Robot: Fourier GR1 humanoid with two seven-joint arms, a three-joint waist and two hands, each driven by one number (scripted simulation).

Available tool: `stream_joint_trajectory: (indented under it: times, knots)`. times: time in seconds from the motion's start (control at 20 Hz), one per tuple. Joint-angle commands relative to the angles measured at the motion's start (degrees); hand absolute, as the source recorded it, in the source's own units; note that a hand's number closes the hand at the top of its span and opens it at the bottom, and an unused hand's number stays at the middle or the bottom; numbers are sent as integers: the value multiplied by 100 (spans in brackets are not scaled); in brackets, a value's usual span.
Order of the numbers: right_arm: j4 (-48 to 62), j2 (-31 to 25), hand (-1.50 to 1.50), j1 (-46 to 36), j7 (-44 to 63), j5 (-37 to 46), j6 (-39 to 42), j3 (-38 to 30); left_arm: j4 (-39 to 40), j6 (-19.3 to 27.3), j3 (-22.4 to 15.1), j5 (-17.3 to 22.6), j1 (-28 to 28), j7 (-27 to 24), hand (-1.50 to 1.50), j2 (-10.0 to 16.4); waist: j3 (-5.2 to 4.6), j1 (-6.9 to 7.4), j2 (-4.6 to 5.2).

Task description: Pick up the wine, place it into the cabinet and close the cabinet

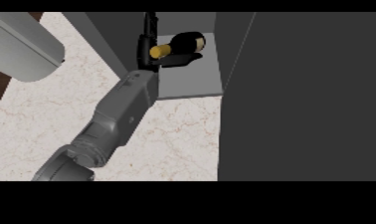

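Observation:
The wine bottle (189,42) is black with a yellow cap and sits inside the open cabinet, over its grey shelf (192,82). The cap points toward my left hand (144,50), which has reached in from the lower left. The fingers run straight up along the cabinet's left wall (110,39), beside the bottle's neck. The thumb (180,60) sticks out to the right, just below the bottle. The fingers do not curl round the bottle. The bottle lies on its side. My right hand shows nowhere.
The open cabinet door (294,93), a dark grey panel, fills the right side of the view. A light grey rounded object (26,49) sits at the upper left. The marbled counter top (51,113) spreads under my forearm.

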Motion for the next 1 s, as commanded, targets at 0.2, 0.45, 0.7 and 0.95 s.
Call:
stream_joint_trajectory:
  times: [0.2, 0.45, 0.7, 0.95]
  knots:
    - [-774, -175, -150, 48, 540, -674, -73, -265, -138, -204, 59, 561, 411, -185, -150, 10, -5, -87, -45]
    - [-220, 70, -150, -253, 304, -42, -224, 111, -463, -516, -454, 937, 832, -227, -150, 10, -4, 38, -74]
    - [-198, 85, -150, -235, 283, 112, -281, 138, -1106, -136, -1155, 1418, 1107, 5, -150, 10, -2, 98, -98]
    - [-637, -125, -150, -10, 525, -177, -226, -69, -2485, 450, -2334, 2032, 1964, 244, -150, 10, 0, 139, -152]
